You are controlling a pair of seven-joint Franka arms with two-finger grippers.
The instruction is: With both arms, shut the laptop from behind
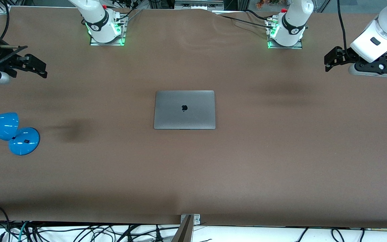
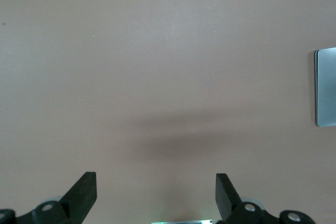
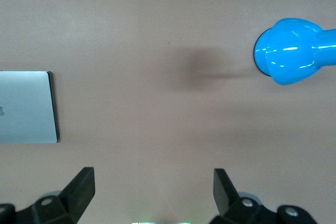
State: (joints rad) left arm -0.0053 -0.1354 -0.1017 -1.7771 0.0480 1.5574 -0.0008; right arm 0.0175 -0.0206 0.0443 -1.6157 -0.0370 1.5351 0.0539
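Laptop (image 1: 184, 109) lies flat at mid-table, lid down, logo up; looks already closed, so the task reads as done or nearly so. Both wrist views catch only one edge of it.

Handling, by judgement: slim metal shell, stiff, moderately heavy, smooth and slippery on top. Screen under the lid is the fragile part. Any further contact should be a light downward press on the lid near the edge toward the bases, not a pinch. Shut, it offers no lip to grip.

Left gripper (image 1: 331, 60) hangs over the table (image 1: 281, 161) at the left arm's end, well apart from the laptop; fingers (image 2: 84, 192) spread wide, nothing between them. Right gripper (image 1: 37, 67) hangs over the right arm's end, fingers (image 3: 81, 190) likewise apart and empty. Both arms appear to wait.

Lamp (image 1: 8, 131), blue, sits near the right arm's end, nearer the front camera than the right gripper, well apart from the laptop. Nothing stands between either gripper and the laptop.
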